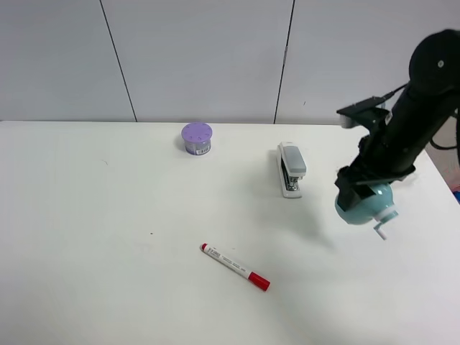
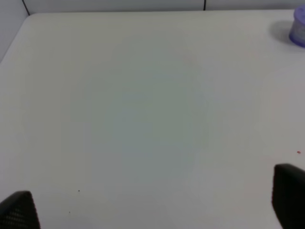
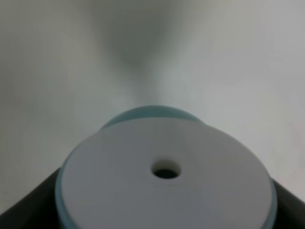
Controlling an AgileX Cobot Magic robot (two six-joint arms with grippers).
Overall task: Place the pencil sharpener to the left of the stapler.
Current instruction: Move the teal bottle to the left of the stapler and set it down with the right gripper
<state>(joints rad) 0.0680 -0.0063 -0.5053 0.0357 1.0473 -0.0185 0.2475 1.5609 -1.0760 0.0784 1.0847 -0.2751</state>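
Note:
The light teal pencil sharpener hangs above the table at the right, its white crank pointing down and right. My right gripper is shut on it from above. In the right wrist view its white end face with a round hole fills the lower half, a teal rim around it. The grey and white stapler lies on the table to the left of the sharpener, apart from it. My left gripper is open over bare table, only its dark fingertips showing; it is outside the exterior high view.
A small purple round container stands at the back middle, also at the edge of the left wrist view. A red and white marker lies toward the front. The white table ends at the back wall.

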